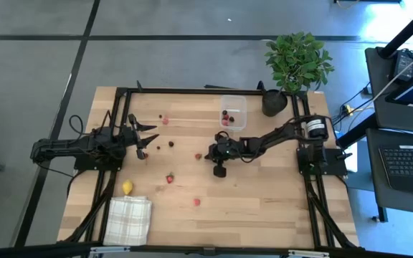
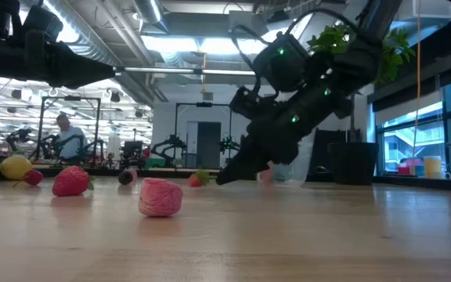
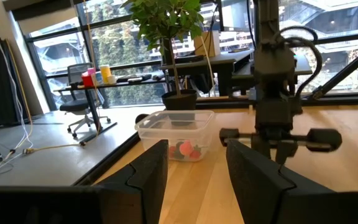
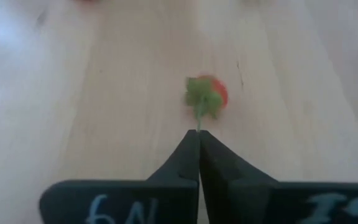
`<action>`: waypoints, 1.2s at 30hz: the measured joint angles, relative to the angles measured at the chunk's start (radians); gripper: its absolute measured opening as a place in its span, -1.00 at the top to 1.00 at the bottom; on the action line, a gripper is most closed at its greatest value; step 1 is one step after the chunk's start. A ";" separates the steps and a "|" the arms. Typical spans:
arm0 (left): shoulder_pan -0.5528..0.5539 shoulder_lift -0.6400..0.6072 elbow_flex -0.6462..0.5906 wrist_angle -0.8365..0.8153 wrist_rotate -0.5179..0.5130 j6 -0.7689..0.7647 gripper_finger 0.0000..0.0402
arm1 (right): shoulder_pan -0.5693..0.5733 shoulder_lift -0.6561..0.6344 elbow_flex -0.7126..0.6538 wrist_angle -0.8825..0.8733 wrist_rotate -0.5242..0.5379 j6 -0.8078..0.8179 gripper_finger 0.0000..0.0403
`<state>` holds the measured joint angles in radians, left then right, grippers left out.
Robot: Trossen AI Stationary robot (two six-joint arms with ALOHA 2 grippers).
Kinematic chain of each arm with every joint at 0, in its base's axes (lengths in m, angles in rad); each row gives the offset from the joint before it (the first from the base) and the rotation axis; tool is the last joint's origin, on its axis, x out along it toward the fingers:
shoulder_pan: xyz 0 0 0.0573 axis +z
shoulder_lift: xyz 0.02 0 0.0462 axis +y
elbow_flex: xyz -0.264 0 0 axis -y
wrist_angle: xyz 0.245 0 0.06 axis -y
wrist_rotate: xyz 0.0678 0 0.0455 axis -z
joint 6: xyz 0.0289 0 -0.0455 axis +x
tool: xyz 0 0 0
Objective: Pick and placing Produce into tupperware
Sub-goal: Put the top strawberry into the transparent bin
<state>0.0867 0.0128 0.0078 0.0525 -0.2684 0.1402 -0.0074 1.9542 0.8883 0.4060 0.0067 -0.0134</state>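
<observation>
Clear tupperware (image 1: 233,111) — berries (image 1: 226,118) inside.

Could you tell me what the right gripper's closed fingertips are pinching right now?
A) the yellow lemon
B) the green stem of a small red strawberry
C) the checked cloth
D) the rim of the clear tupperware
B: in the right wrist view the right gripper is shut on the green stem of the strawberry.

Your right gripper (image 4: 199,140) is reaching low toward mid-table with its fingers pressed shut, while your left gripper (image 3: 194,165) is hovering level at the left, fingers parted.
</observation>
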 joint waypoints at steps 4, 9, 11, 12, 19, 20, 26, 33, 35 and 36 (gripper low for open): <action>0.000 0.000 0.000 0.000 0.000 0.000 0.22 | 0.000 -0.111 0.000 -0.105 0.000 -0.048 0.99; 0.000 0.000 0.000 0.000 0.000 0.000 0.22 | -0.023 -0.310 0.001 -0.288 0.014 -0.096 0.99; 0.000 0.000 0.000 0.000 0.000 0.000 0.22 | -0.047 -0.398 0.001 -0.371 0.027 -0.077 0.99; 0.000 0.000 0.000 0.000 0.000 0.000 0.22 | -0.061 -0.443 0.002 -0.407 0.027 -0.063 0.99; 0.000 0.000 0.000 0.000 0.000 0.000 0.22 | -0.179 -0.600 0.135 -0.681 0.088 0.033 0.99; 0.000 0.000 0.000 0.000 0.000 0.000 0.22 | -0.197 -0.600 0.170 -0.734 0.102 0.035 0.99; 0.000 0.000 0.000 0.000 0.000 0.000 0.22 | -0.318 -0.543 0.378 -1.040 0.116 0.042 1.00; 0.000 0.000 0.000 0.000 0.000 0.001 0.22 | -0.446 -0.431 0.475 -1.204 0.116 0.058 1.00; 0.000 0.000 0.000 0.000 0.000 0.001 0.22 | -0.472 -0.392 0.475 -1.206 0.116 0.049 1.00; 0.000 0.000 0.000 0.000 0.000 0.001 0.22 | -0.482 -0.370 0.475 -1.206 0.116 0.036 1.00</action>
<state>0.0868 0.0132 0.0078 0.0521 -0.2684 0.1410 -0.4891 1.5845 1.3636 -0.8001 0.1223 0.0227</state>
